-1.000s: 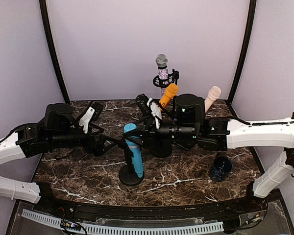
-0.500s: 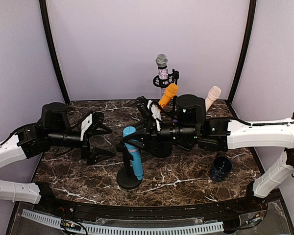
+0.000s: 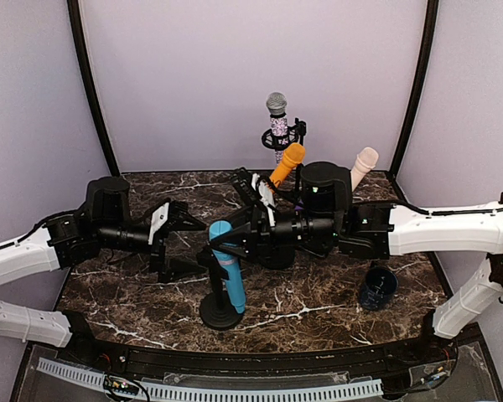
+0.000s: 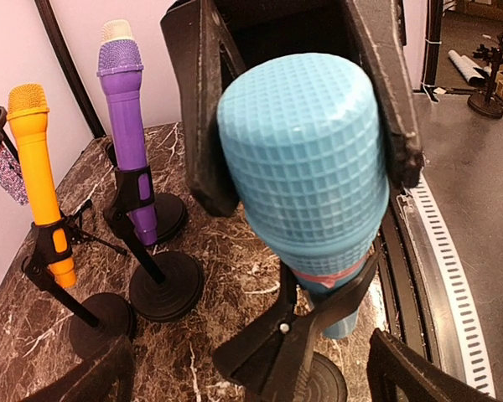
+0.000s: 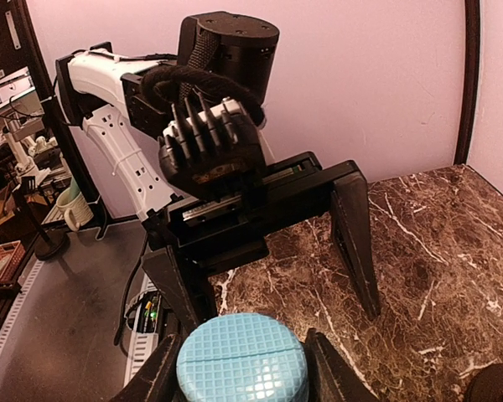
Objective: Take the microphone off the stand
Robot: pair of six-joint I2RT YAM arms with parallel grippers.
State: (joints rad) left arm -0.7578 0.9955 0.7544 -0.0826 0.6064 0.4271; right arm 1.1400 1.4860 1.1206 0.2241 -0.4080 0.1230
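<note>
My left arm reaches in low and level from the left, its pincer [image 3: 187, 244] pointing at the blue microphone [image 3: 232, 280]. Its jaws stand wide apart, gripping nothing, just beside the microphone. The microphone sits tilted in the clip of its stand [image 3: 221, 311] on the marble surface [image 3: 318, 293]. My right arm extends level from the right, its pincer [image 4: 306, 172] clamped on the microphone's head.

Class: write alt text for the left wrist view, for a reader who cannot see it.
A blue microphone fills the frame, pinched between the fingers of the right claw, its handle in a stand clip. At left, an orange microphone and a purple microphone stand on the marble table; the open left claw frames the bottom.
</note>
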